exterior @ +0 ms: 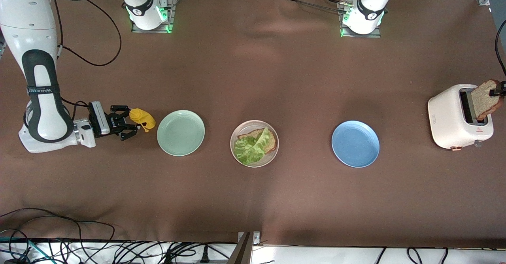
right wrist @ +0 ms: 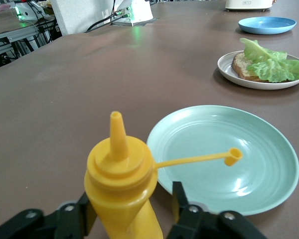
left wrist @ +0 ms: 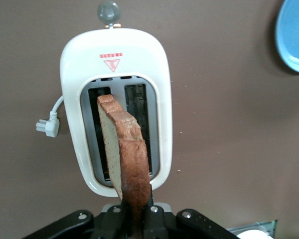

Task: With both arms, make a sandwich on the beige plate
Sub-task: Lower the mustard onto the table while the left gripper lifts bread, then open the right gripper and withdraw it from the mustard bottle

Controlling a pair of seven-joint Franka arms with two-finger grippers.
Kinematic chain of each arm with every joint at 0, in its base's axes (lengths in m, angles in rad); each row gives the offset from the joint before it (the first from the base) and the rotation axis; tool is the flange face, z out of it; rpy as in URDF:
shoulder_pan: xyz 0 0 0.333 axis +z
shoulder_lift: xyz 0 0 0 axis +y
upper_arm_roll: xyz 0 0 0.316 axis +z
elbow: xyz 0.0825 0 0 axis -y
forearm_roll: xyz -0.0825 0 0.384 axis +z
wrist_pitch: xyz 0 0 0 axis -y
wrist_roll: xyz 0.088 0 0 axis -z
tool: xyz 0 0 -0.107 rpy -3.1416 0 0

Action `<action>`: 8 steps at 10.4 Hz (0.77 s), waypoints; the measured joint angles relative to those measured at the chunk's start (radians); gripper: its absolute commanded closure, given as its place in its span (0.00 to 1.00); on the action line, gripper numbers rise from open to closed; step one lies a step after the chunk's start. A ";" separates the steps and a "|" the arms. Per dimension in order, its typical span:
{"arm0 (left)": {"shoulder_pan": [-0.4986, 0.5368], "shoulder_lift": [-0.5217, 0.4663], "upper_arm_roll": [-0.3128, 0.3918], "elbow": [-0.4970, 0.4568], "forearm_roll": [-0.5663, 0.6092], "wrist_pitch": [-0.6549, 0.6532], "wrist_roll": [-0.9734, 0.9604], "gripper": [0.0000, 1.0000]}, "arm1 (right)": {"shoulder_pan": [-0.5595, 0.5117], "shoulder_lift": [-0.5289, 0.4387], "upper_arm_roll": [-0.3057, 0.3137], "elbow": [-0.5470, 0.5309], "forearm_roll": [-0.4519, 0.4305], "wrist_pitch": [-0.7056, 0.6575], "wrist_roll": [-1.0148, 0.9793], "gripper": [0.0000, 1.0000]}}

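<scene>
Three plates sit in a row across the bench (exterior: 253, 78), with broad bare cloth around them: mint-green plate (exterior: 180, 132), beige plate (exterior: 254, 143), blue plate (exterior: 355, 144). The beige plate carries one bread slice (exterior: 270, 143) under a lettuce leaf (exterior: 251, 147) that hides most of it. The left pincer (left wrist: 134, 219), cut off at the frame edge, clamps a second slice (exterior: 486, 98) above the toaster (exterior: 454, 115). The right pincer (exterior: 130, 126) stands spread around the yellow bottle (exterior: 142, 117).

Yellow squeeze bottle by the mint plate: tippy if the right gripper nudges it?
Probably tippy: the yellow squeeze bottle stands upright, narrow, between the right gripper's open fingers. Its cap dangles off a thin strap, so may snag. Plastic looks smooth, perhaps slippery.
</scene>
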 measured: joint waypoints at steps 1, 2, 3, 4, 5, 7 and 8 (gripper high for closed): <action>-0.005 -0.001 -0.001 0.036 -0.034 -0.055 -0.003 1.00 | -0.001 -0.005 -0.016 0.002 -0.007 0.001 0.005 0.00; -0.014 -0.003 -0.002 0.068 -0.078 -0.106 -0.018 1.00 | -0.005 -0.012 -0.036 0.004 -0.026 0.001 0.016 0.00; -0.030 -0.004 -0.003 0.088 -0.120 -0.136 -0.053 1.00 | -0.011 -0.026 -0.050 0.009 -0.066 0.002 0.054 0.00; -0.053 -0.004 -0.003 0.094 -0.171 -0.148 -0.098 1.00 | -0.016 -0.052 -0.063 0.013 -0.111 0.003 0.116 0.00; -0.083 -0.003 -0.004 0.094 -0.232 -0.152 -0.153 1.00 | -0.019 -0.088 -0.070 0.015 -0.154 0.008 0.194 0.00; -0.128 0.006 -0.004 0.087 -0.368 -0.163 -0.222 1.00 | -0.019 -0.170 -0.071 0.015 -0.233 0.035 0.382 0.00; -0.138 0.020 -0.004 0.080 -0.436 -0.166 -0.244 1.00 | -0.018 -0.206 -0.071 0.015 -0.262 0.044 0.490 0.00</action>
